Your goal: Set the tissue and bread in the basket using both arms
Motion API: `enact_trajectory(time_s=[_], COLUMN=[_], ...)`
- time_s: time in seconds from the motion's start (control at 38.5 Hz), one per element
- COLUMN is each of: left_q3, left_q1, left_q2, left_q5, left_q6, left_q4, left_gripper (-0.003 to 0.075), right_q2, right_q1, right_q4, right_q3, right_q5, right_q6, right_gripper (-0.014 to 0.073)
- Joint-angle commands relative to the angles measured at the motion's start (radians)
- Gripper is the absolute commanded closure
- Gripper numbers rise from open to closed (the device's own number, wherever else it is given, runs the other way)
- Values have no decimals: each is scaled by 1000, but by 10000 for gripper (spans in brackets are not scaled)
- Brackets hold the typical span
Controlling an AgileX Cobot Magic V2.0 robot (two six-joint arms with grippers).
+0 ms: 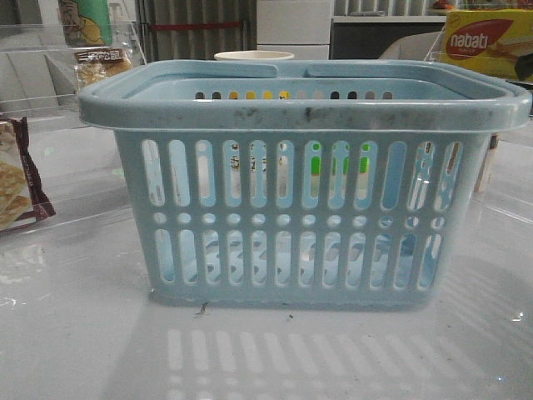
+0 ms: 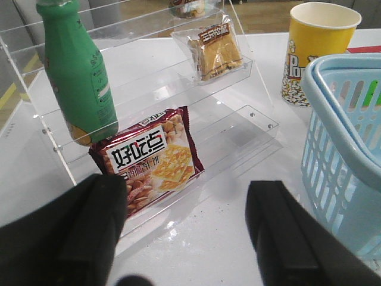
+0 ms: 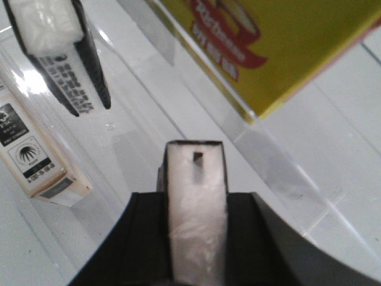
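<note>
Basket fills the front view, standing mid-desk and, through the slots, looking empty as far as I can tell. Bread sits far left behind it on a clear shelf, with a cracker bag lower down and a yellow box far right. Only a bit of my right arm shows here, at the right edge.

Left wrist view shows what the front cannot: my left end effector spread wide and empty, hovering just before the cracker bag. The bread sits on the middle step, beyond it and beside a green bottle. It is light, soft and easily crushed, and its wrapper is slick. I judge a gentle pinch across the short sides of the pack is best, not on the loose film ends.

Right wrist view alone shows the tissue. My right end effector is clamped on its flat faces, edge-on, white paper showing inside the black wrap. It hangs near the yellow box, well away from the basket. The pack is light and squashy, so a mid-pack grip seems right. A second pack stands on the shelf nearby.
</note>
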Motion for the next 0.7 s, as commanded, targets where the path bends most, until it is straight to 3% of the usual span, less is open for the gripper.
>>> enact_trajectory(time_s=[0.0, 0.31, 0.67], left_q3=[-28, -28, -28], left_q1=[-8, -8, -8], left_q2=[12, 12, 12], left_q5=[-87, -87, -87], left_q6=[-2, -2, -2], left_q4=[-11, -11, -11], left_gripper=[226, 226, 226], right_q2=[-66, -216, -491], right_q1=[-4, 46, 202], right_q4=[-16, 23, 26], right_q3=[-38, -38, -38], right_q5=[-63, -21, 168], right_q6=[-2, -2, -2], right_gripper=[386, 412, 412])
